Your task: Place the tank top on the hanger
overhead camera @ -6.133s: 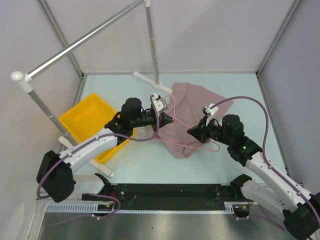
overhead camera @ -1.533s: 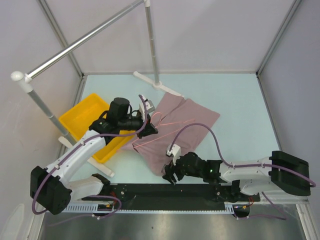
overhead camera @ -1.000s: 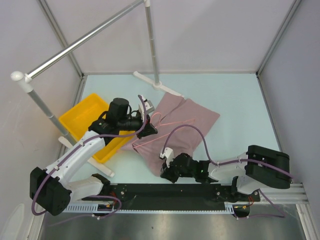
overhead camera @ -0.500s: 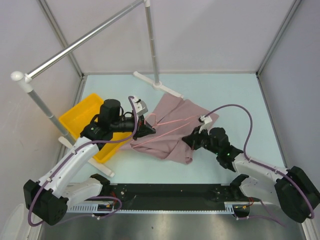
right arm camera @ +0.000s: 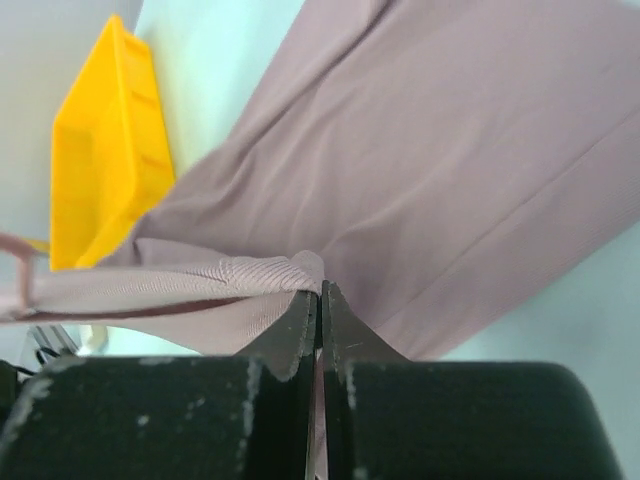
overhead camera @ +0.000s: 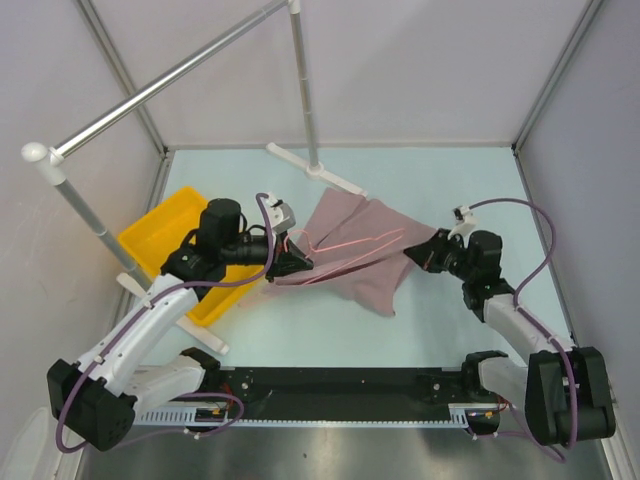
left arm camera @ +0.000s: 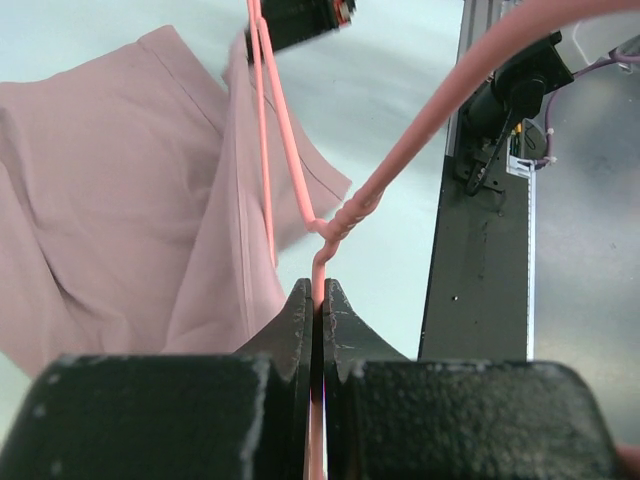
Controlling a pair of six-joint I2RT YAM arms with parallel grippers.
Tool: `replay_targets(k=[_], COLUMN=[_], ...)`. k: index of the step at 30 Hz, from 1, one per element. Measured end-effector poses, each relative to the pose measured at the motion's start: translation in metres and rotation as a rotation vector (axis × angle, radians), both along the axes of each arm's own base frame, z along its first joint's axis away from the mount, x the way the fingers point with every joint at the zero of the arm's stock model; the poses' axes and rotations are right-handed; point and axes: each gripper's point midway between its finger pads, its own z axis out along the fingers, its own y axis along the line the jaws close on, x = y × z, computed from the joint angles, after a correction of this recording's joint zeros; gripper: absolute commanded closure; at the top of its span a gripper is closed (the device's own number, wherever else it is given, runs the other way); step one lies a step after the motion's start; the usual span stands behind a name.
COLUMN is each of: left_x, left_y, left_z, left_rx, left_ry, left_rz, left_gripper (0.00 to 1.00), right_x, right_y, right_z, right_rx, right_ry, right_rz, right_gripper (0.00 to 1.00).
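The hanger (left arm camera: 340, 218), thin pink wire twisted at the neck, lies nearly flat with its long axis running from the left gripper (overhead camera: 298, 262) toward the right arm, the neck end at the left. The left gripper's black fingers (left arm camera: 290, 325) are clamped on the wire just beside that twist. The tank top (overhead camera: 360, 265), soft, matte, mauve-pink and creased into long folds, is stretched between the two grippers over the pale table (overhead camera: 450, 190), its long axis also left to right, beneath the hanger's wires. The right gripper (overhead camera: 413, 254) is pinched tight on a ribbed hem fold at the top's right edge. A yellow plastic bin (overhead camera: 165, 240) sits under the left arm.
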Motion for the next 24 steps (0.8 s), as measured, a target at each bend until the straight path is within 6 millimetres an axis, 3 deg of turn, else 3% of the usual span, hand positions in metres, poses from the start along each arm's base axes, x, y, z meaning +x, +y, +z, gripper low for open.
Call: replay_targets(k=[7,11,24], left_x=[0.0,-0.001,0.006], left_y=[-0.002,-0.004,-0.001], left_z=[-0.006,-0.009,-0.017], left_rx=[0.01,0.019,0.057], left_ry=[0.023,0.026,0.026], left_rz=[-0.011,-0.014,0.033], left_gripper=[1.0,1.0,1.0], right_x=[0.029,0.035,0.021], right_y=[-0.021,-0.021,-0.013], right_z=[0.044,0.06,0.075], right_rx=[0.045,0.056,0.073], right_ry=[-0.032,-0.043,0.019], right_rz=[-0.03,-0.01,0.057], right_gripper=[1.0,1.0,1.0])
